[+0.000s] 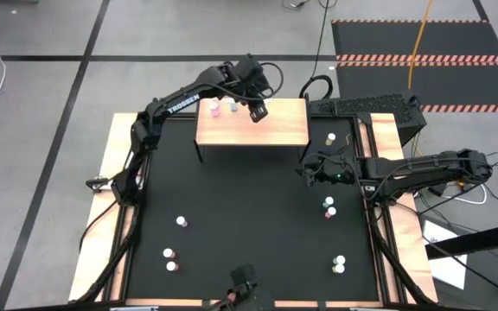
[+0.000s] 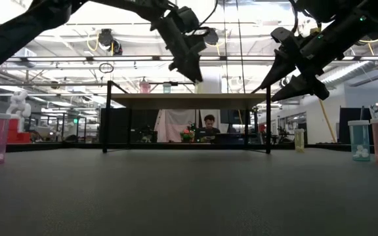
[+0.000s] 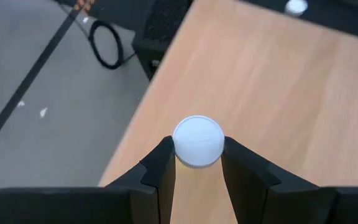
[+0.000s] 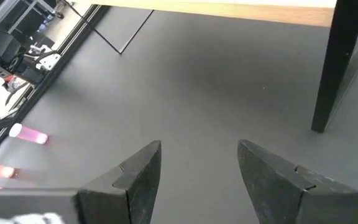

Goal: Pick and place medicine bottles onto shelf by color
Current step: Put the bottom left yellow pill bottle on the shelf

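Note:
The shelf [image 1: 275,130] is a light-wood board on thin black legs at the table's far middle. A pink bottle [image 1: 214,109] and a pale one [image 1: 233,106] stand on its far left part. My left gripper [image 1: 259,112] is over the board's far side, shut on a white-capped bottle [image 3: 197,141] whose body is hidden under the cap. My right gripper [image 1: 305,170] is open and empty above the black mat, near the shelf's near right leg [image 4: 340,62]. My left gripper pinches the bottle's white cap [image 3: 180,152] between its two fingertips, one on each side. The fingers come from above, pointing down. The bottle stands upright over the shelf board [image 3: 278,93]; the cap hides whether its base rests on the board.
Loose bottles stand on the mat: a yellow one [image 1: 330,137] to the shelf's right, a blue [image 1: 328,203] and pink [image 1: 329,212] pair at the right, a pair near right [image 1: 339,263], and three near left [image 1: 181,222] [image 1: 169,254] [image 1: 172,266]. Wooden strips edge the table.

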Controlling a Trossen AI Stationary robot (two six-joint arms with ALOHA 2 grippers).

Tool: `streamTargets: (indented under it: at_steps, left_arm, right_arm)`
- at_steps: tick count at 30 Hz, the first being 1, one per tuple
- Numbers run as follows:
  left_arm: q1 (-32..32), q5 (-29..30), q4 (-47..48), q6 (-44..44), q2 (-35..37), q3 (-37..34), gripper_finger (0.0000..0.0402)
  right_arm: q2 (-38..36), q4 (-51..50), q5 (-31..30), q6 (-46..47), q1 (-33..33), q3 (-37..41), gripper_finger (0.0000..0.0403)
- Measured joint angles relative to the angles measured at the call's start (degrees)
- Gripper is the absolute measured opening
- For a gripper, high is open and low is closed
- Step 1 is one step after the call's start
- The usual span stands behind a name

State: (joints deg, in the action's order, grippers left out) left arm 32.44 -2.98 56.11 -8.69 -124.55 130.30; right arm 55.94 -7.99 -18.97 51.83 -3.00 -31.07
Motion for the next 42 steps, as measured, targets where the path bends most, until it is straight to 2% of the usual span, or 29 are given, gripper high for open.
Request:
streamTargets:
  at_steps: [9,12,17,31,42]
  left_arm:
    - [3.90,-0.02,0.48,1.36,-0.07,0.02,0.0117]
    - [4.51,-1.86,0.32,1.75,-0.07,0.02,0.0117]
    - [4.07,-5.87,0.73,1.62,-0.07,-0.02,0.0117]
    - [2.96,-5.92,-0.76,0.16,-0.05,-0.02,0.0117]
    - [2.67,-5.97,-5.86,0.45,0.17,-4.75,0.0117]
  right_arm:
    - [0.00,0.00,-0.30,-0.02,0.09,0.00,0.0208]
    - [0.00,0.00,-0.34,-0.03,0.09,0.00,0.0208]
    - [0.00,0.00,-0.39,-0.02,0.09,0.00,0.0208]
    - [0.00,0.00,-0.41,-0.02,0.09,0.00,0.0208]
    - [0.00,-0.02,-0.10,0.36,0.11,0.00,0.0208]
